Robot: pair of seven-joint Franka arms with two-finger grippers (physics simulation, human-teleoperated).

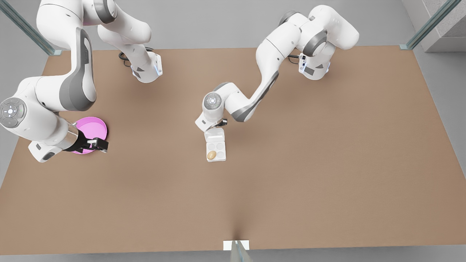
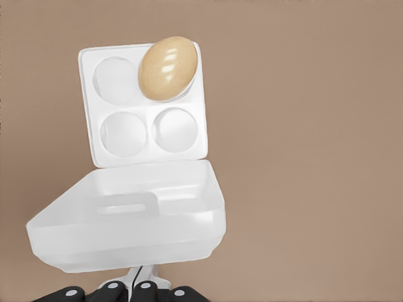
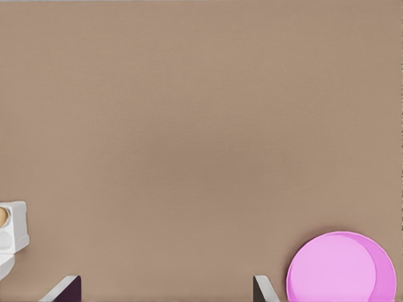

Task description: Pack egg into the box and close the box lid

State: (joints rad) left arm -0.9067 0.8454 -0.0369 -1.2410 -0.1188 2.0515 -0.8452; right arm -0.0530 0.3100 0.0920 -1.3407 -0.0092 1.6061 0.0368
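Observation:
The white box lies near the table's middle, and the tan egg rests in one of its corner hollows. In the left wrist view the egg fills a far hollow of the box. The box lid is hinged up and tilted. My left gripper sits at the lid's far edge, and its fingers are pinched together on the box lid. My right gripper hangs open and empty at the pink plate's edge on the front view's left.
A round pink plate holding nothing lies at the front view's left, also seen as the pink plate in the right wrist view. The brown table stretches wide around the box. The arm bases stand at the far edge.

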